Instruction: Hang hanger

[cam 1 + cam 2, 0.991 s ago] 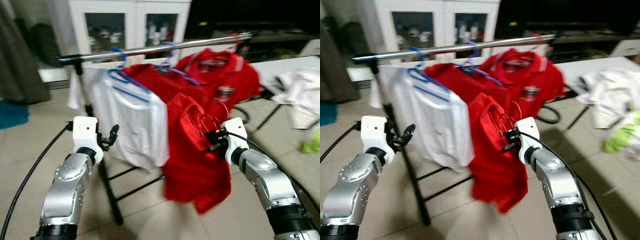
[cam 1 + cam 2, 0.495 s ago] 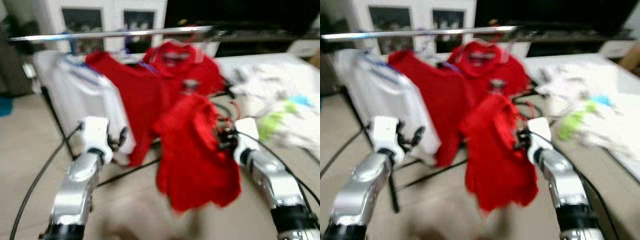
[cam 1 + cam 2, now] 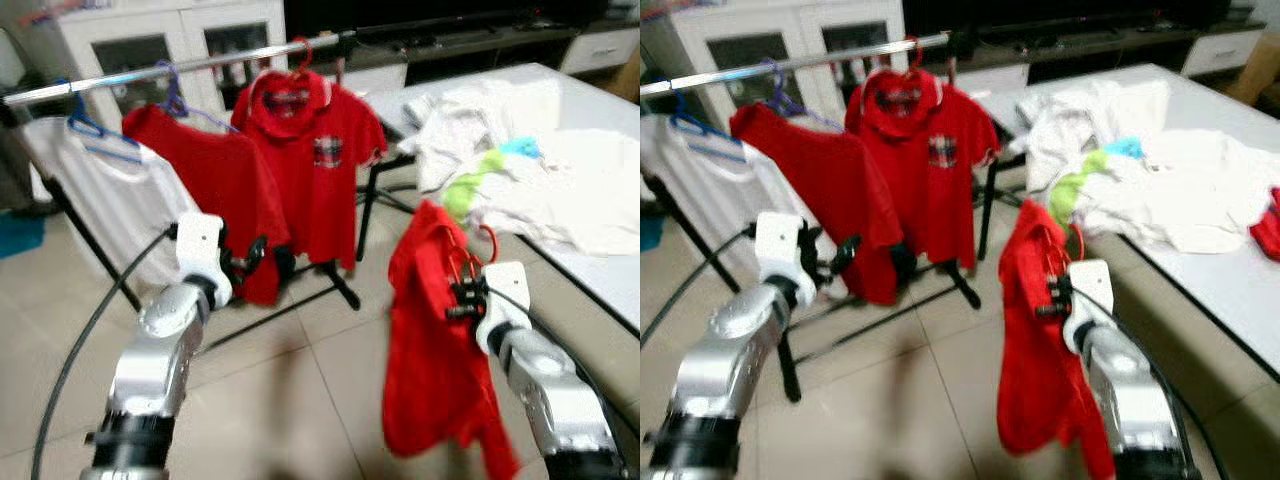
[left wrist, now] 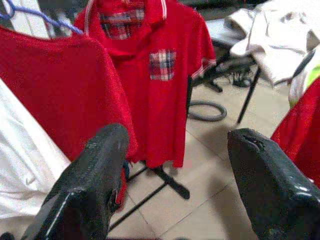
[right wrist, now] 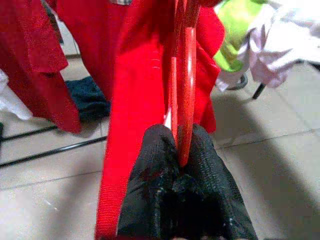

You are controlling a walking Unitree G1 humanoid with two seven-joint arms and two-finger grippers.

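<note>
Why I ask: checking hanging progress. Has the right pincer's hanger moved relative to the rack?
Yes: the right pincer's hanger with its red shirt moved rightward, off the rack, toward the table.

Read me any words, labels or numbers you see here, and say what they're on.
No readable text anywhere.
Polo shirt on the rail: its chest patch is a plaid pattern, no lettering.
Cabinet contents behind the glass: too blurred to read.

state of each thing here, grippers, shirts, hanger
right gripper: shut on red hanger
held red shirt: on that hanger, off the rail
left gripper: open
polo: hung on rail
red tee: hung on rail
white tee: hung on rail
</note>
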